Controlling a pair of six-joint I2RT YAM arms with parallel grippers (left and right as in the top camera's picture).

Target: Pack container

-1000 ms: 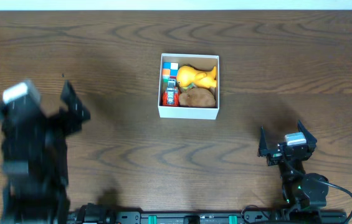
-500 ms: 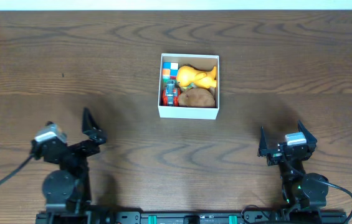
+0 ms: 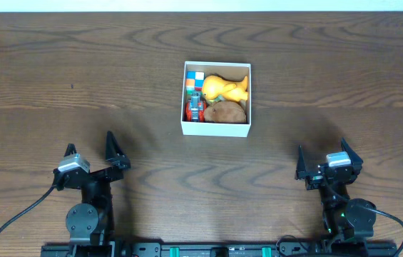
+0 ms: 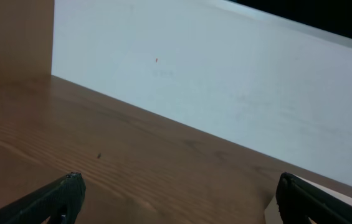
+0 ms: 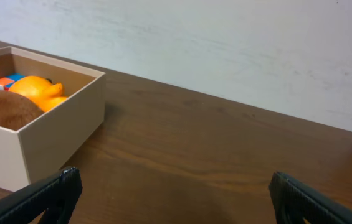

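Toward the far middle of the wooden table [image 3: 344, 64], the container [image 3: 215, 129] is sitting flat and upright. It is a small square white box with low walls and a tan inside. Four toys are lying packed close inside it. A yellow duck [image 3: 224, 88] is filling the far right part, and a brown rounded toy [image 3: 225, 112] is lying just in front of it against the near wall. A multicoloured cube [image 3: 195, 78] is sitting in the far left corner. A small red toy [image 3: 195, 110] is sitting in the near left corner, beside the brown one.

The left gripper [image 3: 90, 143] is held up in the air near the table's near edge on the left, well apart from the box. Its fingers are spread wide and gripping nothing. In its wrist view the left gripper [image 4: 177, 186] is facing bare wood and a white backdrop [image 4: 225, 93], with the two dark fingertips standing far apart at the bottom corners. A black cable [image 3: 16, 218] is trailing from the left gripper's wrist camera toward the near left.

The right gripper [image 3: 321, 146] is held up on the opposite side near the same edge, also well apart from the box. It too is splayed open and empty. From the right wrist the right gripper [image 5: 172, 180] is looking across the wood at the container [image 5: 57, 134] on the left of the view. The duck [image 5: 38, 90], the brown toy [image 5: 4, 109] and a corner of the cube [image 5: 6, 81] are showing above its rim.
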